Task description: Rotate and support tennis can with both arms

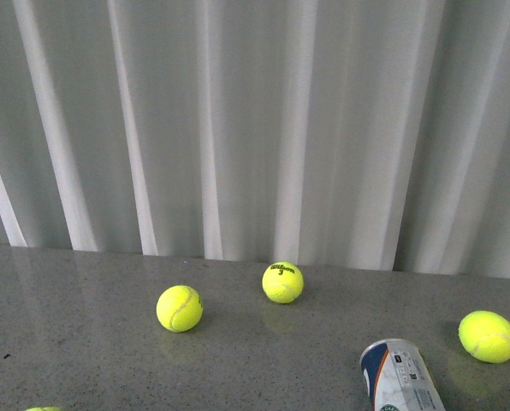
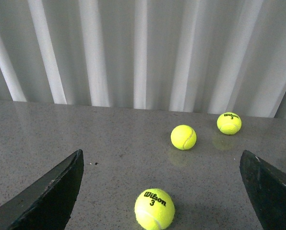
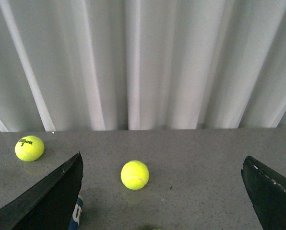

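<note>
The left gripper (image 2: 160,155) is held wide, its fingers (image 2: 52,196) well apart, with nothing gripped and only a ball (image 2: 154,209) resting on the table (image 2: 61,129) between them; the can (image 1: 400,378) is judged to lie well off to this hand's right, and in the left wrist view at most a blue sliver past the finger on that side is caught, too small to be read; the can is seen on its side on the table, its long axis running roughly away from the robot with the far end leaning slightly left, the round pale-rimmed end turned toward the curtain (image 1: 255,128) and the near end cut off by the front view's edge; a white and blue label with small print is made out, but whether anything is inside cannot be told; the right gripper (image 3: 161,160) is likewise spread wide and empty, another ball (image 3: 135,175) lying ahead between its fingers, and a blue-and-white bit of the can is seen low and just beside the finger on the left arm's side; the right arm is therefore judged the nearer, and a short shift to its left would be needed before the can could be straddled.
</note>
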### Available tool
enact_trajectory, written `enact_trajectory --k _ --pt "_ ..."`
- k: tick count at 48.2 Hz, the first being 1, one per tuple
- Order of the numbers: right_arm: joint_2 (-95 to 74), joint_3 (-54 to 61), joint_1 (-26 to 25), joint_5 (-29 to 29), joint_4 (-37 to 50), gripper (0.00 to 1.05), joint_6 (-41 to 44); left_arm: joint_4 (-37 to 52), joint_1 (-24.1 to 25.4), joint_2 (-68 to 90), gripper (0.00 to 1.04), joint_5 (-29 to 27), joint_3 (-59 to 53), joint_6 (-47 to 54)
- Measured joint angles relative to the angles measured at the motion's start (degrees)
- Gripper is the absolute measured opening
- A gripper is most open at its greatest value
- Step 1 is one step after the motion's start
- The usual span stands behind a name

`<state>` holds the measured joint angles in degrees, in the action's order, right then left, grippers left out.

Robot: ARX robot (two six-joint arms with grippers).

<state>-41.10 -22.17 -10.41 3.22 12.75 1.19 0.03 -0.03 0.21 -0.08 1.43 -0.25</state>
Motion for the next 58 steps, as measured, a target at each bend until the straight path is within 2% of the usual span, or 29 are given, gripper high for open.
enact_trajectory --k 3,11,16,21,24,41,58 --pt "-12.2 -7.3 1.5 0.0 -0.9 0.98 -1.7 0.0 0.0 0.0 0.98 0.0 0.0 0.0" --pt "-44.4 -27.1 8.6 1.0 -16.4 0.98 -7.4 0.0 0.0 0.0 0.98 0.0 0.0 0.0" --pt "-54.1 -32.9 12.8 4.1 -23.2 0.98 -9.8 0.0 0.0 0.0 0.98 0.0 0.0 0.0" --pt "-59.1 -34.3 15.8 7.5 -26.1 0.98 -13.0 0.0 0.0 0.0 0.98 0.0 0.0 0.0" --pt "-60.3 -34.3 17.4 9.8 -26.4 0.98 -14.6 0.0 0.0 0.0 0.98 0.0 0.0 0.0" --pt "-65.0 -31.6 19.4 11.0 -23.6 0.98 -16.1 0.0 0.0 0.0 0.98 0.0 0.0 0.0" --pt "-68.3 -28.7 20.0 8.9 -16.6 0.98 -16.1 0.0 0.0 0.0 0.98 0.0 0.0 0.0"
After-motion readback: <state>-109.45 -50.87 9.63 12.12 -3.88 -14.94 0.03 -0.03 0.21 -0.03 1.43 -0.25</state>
